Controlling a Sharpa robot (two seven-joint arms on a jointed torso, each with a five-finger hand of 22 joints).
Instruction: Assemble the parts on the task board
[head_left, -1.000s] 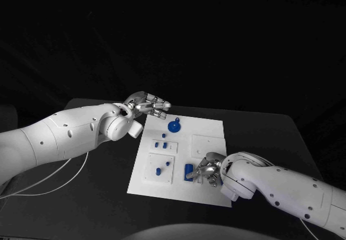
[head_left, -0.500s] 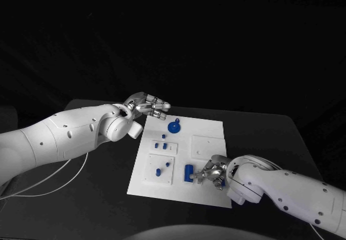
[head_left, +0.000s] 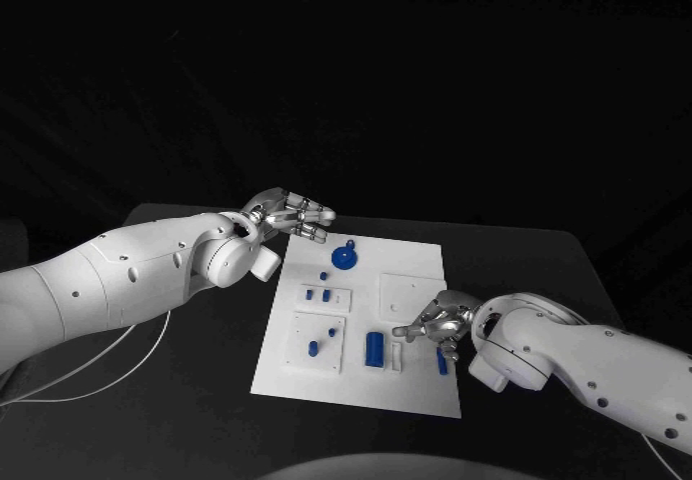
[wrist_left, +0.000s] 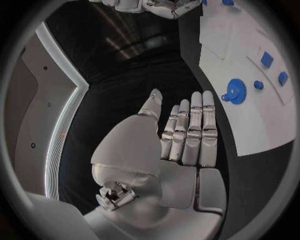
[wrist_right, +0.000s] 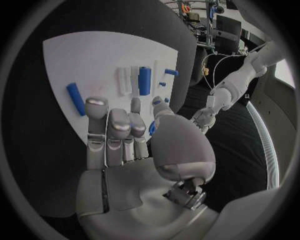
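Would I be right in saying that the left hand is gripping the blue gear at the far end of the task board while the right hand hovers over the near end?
Not quite. The left hand holds nothing: the left wrist view shows its fingers straight and apart from the blue gear, which lies on the task board. The right hand does hover over the near end.

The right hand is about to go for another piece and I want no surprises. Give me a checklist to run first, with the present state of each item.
1. Left hand empty, fingers apart: ok.
2. Left hand clear of the blue gear: ok.
3. Right hand empty: cannot tell; a bit of blue shows between its thumb and fingers.
4. Blue rod lying free on the white board: ok.
5. Blue cylinder untouched by either hand: ok.
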